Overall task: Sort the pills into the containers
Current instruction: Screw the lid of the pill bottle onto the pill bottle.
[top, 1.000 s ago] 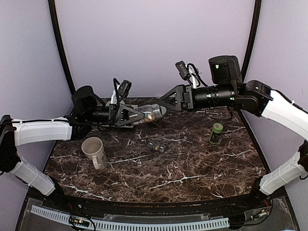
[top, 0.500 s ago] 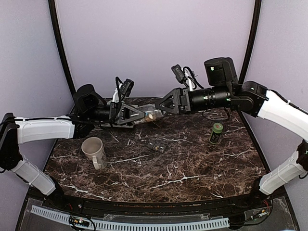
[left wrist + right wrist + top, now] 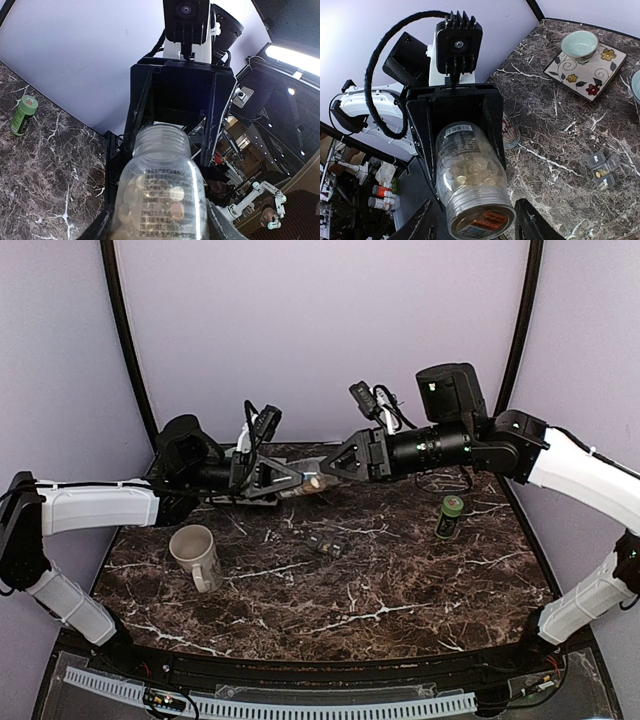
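A clear pill bottle [image 3: 303,483] with pale round pills inside lies level above the table's back. My left gripper [image 3: 290,480] is shut on its base end, as the left wrist view shows [image 3: 160,225]. The threaded neck [image 3: 162,140] points at my right gripper [image 3: 328,472]. In the right wrist view the bottle [image 3: 470,170] ends in a disc with an orange mark. My right gripper [image 3: 477,222] stands open with one finger on each side of that end and a small gap showing. A small compartment box [image 3: 326,544] holds a few pills [image 3: 601,172].
A white mug [image 3: 196,554] stands at the left front. A green bottle [image 3: 450,516] stands upright at the right. The right wrist view shows a pale bowl [image 3: 579,44] on a floral tile [image 3: 570,70] beyond the box.
My right gripper has moved left up to the bottle's neck end and its jaws have narrowed. The left gripper has kept its hold, shifting slightly.
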Robot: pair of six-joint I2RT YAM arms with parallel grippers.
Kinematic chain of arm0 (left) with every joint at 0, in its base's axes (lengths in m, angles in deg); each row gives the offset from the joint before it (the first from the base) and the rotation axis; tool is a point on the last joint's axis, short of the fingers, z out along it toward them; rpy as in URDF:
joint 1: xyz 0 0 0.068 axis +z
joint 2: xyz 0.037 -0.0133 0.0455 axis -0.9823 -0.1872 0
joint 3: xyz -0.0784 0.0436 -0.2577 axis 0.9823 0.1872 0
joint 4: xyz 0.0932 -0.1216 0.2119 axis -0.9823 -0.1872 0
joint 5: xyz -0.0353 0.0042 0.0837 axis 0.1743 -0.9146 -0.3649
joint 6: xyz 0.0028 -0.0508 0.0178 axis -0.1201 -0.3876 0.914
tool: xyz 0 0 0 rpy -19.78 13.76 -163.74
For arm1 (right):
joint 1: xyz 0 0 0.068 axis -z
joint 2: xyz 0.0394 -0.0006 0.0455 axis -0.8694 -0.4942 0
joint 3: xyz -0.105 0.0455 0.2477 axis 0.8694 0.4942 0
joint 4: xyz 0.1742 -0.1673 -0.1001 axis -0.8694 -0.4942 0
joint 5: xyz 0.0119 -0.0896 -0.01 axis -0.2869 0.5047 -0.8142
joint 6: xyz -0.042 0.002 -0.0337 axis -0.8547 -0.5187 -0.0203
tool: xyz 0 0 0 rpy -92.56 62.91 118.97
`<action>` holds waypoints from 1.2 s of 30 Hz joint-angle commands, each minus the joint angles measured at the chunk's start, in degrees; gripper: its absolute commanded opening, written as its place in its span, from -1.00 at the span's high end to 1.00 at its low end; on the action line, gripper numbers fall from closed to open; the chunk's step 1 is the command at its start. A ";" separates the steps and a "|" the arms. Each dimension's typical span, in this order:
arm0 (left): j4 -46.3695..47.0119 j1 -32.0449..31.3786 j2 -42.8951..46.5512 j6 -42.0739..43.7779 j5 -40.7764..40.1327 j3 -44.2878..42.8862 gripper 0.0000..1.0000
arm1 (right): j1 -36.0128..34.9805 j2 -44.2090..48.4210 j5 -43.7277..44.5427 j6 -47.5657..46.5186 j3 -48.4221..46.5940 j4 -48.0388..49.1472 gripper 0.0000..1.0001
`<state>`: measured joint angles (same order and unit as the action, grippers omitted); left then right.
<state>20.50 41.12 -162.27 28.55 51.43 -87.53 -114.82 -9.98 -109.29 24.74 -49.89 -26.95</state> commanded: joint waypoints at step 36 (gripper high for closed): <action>-6.20 0.01 0.78 7.92 2.65 -6.89 1.00 | -0.67 -5.19 -4.38 12.15 -1.18 3.69 0.68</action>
<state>13.05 43.11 -163.24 34.13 57.05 -91.22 -114.10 -12.49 -111.44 32.74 -51.14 -27.37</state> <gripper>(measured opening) 0.542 0.390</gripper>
